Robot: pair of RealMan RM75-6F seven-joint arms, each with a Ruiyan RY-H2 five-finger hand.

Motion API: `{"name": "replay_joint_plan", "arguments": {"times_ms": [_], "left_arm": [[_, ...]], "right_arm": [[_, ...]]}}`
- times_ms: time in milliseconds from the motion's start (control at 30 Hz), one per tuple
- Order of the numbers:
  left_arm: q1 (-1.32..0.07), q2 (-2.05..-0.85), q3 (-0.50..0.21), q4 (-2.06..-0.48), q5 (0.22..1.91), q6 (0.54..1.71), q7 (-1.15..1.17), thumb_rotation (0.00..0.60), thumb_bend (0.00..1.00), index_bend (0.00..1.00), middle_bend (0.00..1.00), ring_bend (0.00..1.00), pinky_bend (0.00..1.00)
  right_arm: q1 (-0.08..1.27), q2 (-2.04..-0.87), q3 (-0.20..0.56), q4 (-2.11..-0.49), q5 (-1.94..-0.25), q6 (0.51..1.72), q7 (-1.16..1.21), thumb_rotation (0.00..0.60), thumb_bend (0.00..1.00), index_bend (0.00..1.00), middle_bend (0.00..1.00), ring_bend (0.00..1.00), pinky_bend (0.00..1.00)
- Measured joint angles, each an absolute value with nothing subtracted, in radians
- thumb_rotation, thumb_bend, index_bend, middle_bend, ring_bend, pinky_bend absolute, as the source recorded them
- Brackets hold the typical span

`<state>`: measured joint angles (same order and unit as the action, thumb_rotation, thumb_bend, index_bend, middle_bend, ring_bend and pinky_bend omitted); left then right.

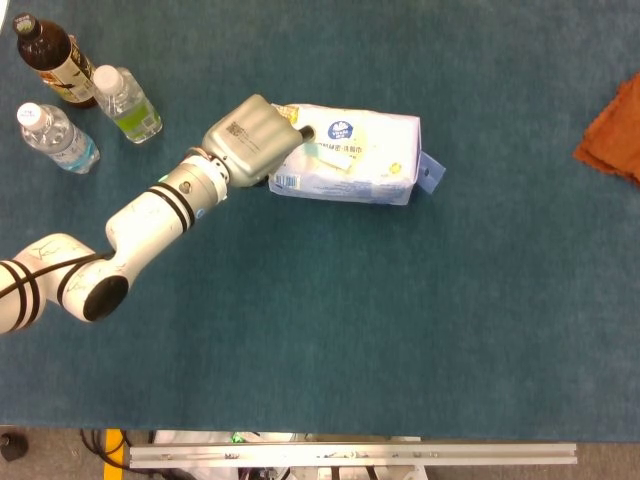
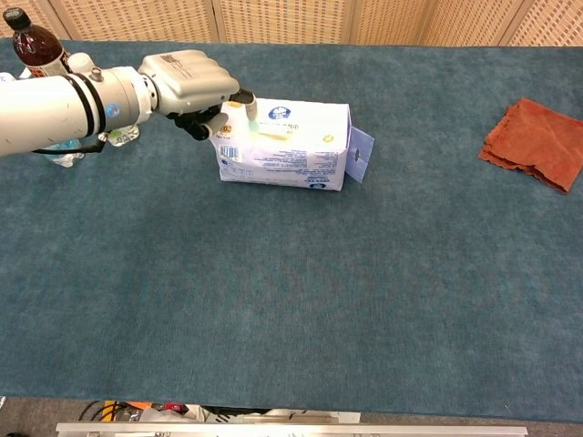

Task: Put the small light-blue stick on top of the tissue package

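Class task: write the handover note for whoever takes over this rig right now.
Left hand: at the left end of the white plastic tissue package, fingers over its top edge; unclear whether it grips anything.
Right hand: not in view.
Small pale light-blue stick: seems to lie flat on the package's top, near the fingers.
Done: placement, apparently.
Left: confirm the release, lift the hand clear.
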<state>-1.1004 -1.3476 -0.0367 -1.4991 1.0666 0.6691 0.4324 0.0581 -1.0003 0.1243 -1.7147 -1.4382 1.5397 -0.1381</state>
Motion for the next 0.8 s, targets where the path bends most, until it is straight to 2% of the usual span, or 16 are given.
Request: {"name": "replay_joint_plan", "arguments": {"times_ms": [800], "left_arm": [[-1.080, -1.325, -0.020, -1.531, 1.094, 0.671, 0.428, 0.600, 0.69, 0.25, 0.90, 0.95, 0.93]], "right_arm": [[0.059, -1.001, 0.123, -1.728, -1.446, 1.544, -0.150, 0.600, 0.43, 0.23, 0.35, 0.36, 0.40]]}}
